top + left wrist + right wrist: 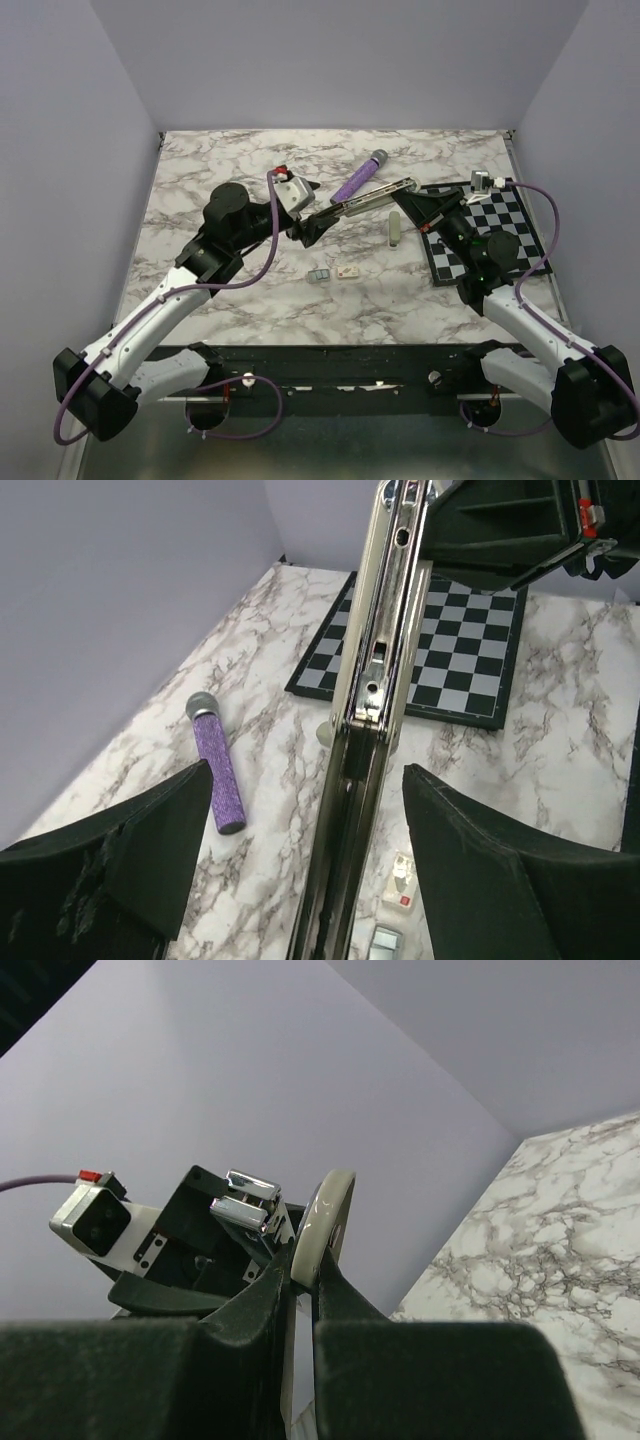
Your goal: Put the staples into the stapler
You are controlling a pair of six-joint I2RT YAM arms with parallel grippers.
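Stapler [375, 196], long axis slanting from centre to upper right, sat clamped in right gripper's [305, 1270] jaws at its upper end; left gripper's [305, 778] jaws stood apart astride its lower end, staples [320, 273] loose just below.

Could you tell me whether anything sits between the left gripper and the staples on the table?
Yes: the stapler's metal rail, held by the right gripper, runs between the left gripper's open fingers. The cream box and grey block lie on the table below, beside it.
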